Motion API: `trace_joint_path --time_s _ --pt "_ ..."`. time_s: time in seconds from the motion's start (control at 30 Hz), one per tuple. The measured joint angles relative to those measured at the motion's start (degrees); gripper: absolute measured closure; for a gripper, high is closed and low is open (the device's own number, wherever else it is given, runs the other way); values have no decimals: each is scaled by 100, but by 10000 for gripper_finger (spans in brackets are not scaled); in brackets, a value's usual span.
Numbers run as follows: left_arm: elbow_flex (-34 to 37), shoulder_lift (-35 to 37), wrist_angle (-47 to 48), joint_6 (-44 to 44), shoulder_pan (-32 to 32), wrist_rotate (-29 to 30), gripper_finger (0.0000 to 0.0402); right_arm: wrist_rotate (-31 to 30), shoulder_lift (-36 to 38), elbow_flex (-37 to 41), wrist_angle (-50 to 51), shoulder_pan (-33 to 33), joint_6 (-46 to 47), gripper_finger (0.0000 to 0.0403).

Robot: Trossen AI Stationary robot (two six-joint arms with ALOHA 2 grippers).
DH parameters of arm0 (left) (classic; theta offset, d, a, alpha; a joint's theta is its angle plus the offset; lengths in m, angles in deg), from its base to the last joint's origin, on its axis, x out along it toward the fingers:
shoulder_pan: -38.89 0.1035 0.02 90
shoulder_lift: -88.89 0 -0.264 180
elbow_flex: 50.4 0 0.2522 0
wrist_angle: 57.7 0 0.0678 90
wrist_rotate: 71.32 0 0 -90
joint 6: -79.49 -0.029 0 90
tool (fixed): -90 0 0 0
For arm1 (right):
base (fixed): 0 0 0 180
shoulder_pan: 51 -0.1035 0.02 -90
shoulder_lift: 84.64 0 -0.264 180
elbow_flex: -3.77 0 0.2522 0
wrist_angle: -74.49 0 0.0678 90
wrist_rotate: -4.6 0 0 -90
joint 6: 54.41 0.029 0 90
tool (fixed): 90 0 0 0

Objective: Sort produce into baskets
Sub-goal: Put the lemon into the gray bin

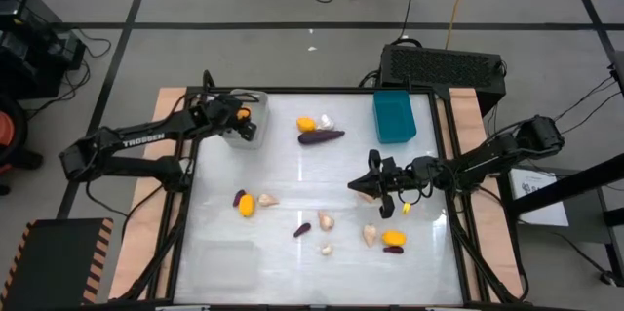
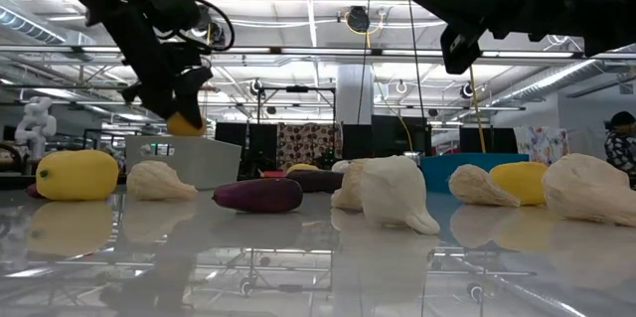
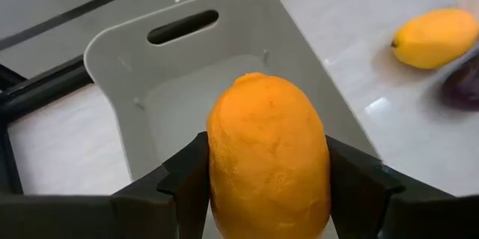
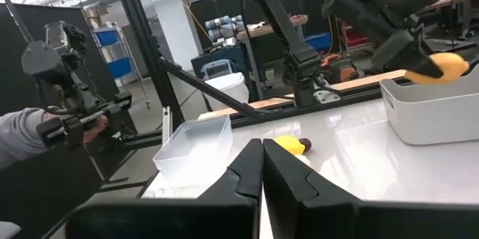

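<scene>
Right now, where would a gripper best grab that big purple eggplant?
Probably across its slim middle, coming straight down. The eggplant lies flat, long and thin, and an orange fruit crowds its left end, so the middle is freer.

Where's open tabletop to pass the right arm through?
Bare: the strip between the grey bin and the yellow fruit, and the near-left corner around the clear bin. Crowded: the produce cluster by the right gripper.

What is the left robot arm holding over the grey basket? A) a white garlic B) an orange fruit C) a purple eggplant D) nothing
B: the left end effector is clamped on an orange fruit above the grey basket.
</scene>
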Motion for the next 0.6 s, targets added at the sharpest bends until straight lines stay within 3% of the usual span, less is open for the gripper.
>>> trace_joint_path --time_s 0.37,0.6 --pt "-7 -66 -7 -8 13 31 185 -3 0 0 52 0 -70 399" --pt "-7 -66 -9 -38 9 63 125 -1 2 -1 52 0 -60 399"
